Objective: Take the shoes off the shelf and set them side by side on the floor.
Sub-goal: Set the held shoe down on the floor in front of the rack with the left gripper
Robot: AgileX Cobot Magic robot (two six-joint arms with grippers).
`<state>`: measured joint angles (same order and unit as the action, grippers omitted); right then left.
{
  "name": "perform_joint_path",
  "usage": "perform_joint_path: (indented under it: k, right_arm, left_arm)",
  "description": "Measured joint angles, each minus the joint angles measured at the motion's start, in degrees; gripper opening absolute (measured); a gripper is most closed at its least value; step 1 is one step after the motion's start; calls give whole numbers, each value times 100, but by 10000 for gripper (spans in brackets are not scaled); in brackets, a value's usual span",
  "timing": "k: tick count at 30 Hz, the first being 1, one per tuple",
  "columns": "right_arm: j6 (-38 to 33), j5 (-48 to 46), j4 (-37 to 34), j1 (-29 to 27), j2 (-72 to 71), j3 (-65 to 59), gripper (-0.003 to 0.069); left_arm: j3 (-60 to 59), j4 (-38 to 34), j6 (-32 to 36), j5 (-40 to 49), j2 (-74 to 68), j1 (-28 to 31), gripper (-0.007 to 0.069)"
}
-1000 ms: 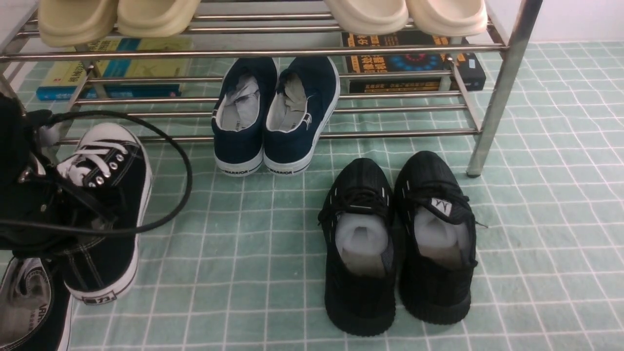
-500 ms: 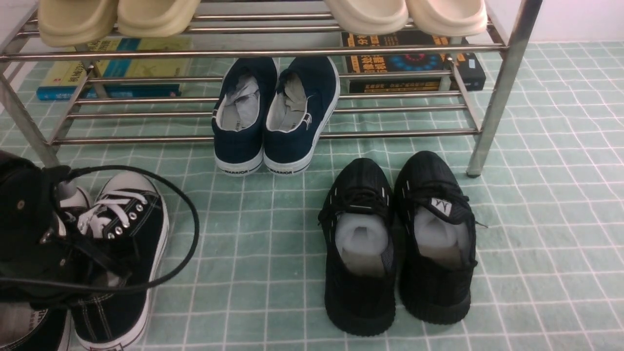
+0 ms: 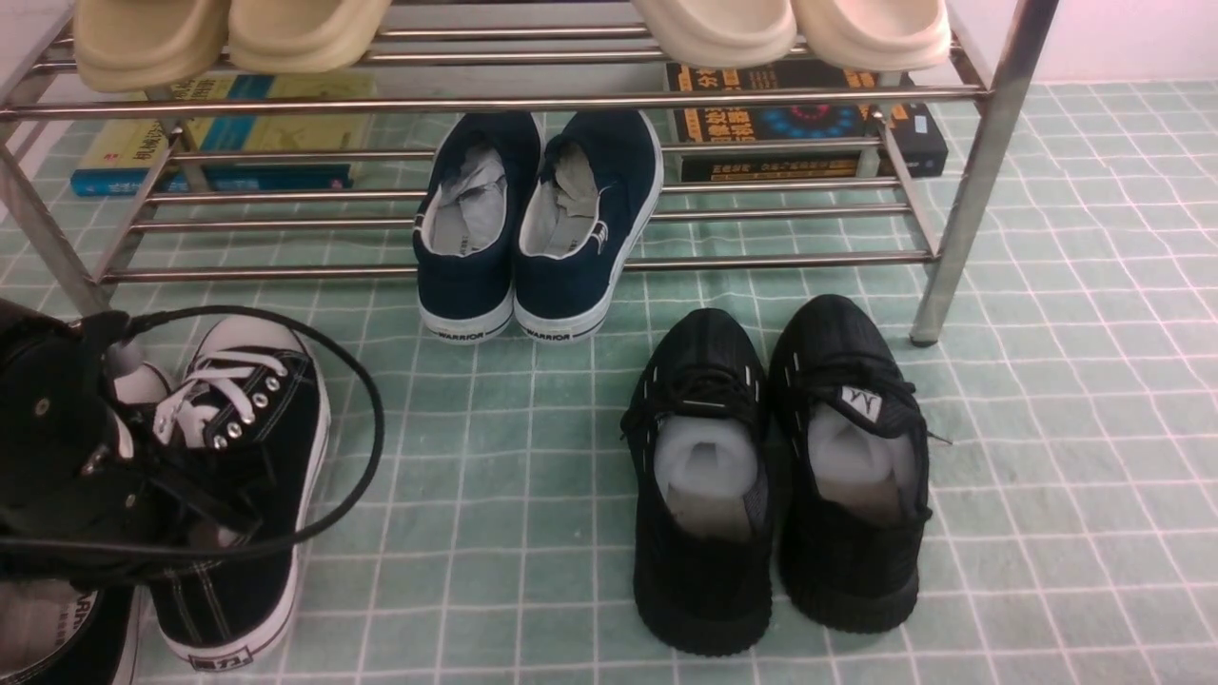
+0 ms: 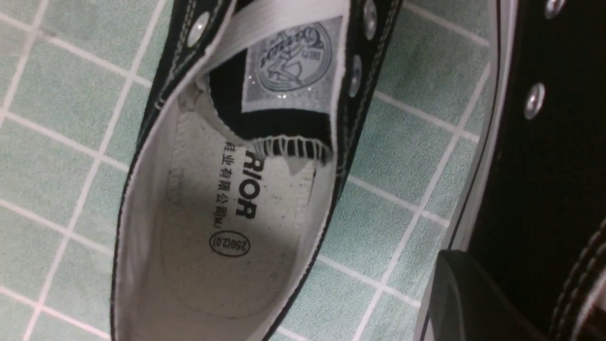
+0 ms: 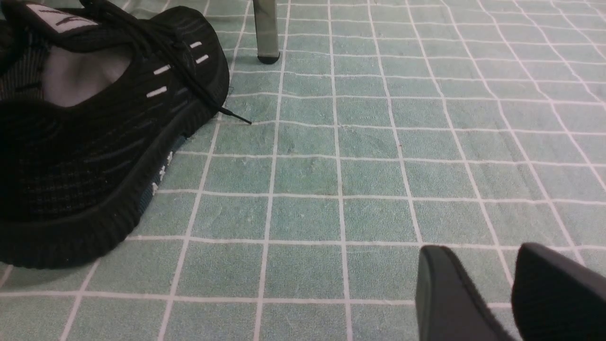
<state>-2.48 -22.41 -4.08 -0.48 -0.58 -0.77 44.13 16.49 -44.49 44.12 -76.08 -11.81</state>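
The shoes (image 3: 243, 447) sit close together on the floor (image 3: 495, 533), in front of the left end of the shelf (image 3: 761, 259). My left tool (image 3: 176, 509) is pinched narrow on one shoe's side, I think to line it up. The right tool (image 5: 506, 308) is part open and empty.

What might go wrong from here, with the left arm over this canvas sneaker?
The black cable loops across the canvas sneaker; as the left arm lifts away, it might snag and drag the shoe. The other sneaker lies close alongside, so a nudge on release might push the pair out of line.
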Motion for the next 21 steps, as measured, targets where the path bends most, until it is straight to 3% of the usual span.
perform_joint_path:
  k: [8,16,19,21]
  right_arm:
    - [0,0,0,0,0,0,237]
    - [0,0,0,0,0,0,237]
    - [0,0,0,0,0,0,237]
    - [0,-1,0,0,0,0,237]
  left_arm:
    - [0,60,-19,59,14,0,103]
    - [120,107,322,312,135,0,328]
    - [440,107,671,858,302,0,338]
    - [769,113,1163,1406,534,0,295]
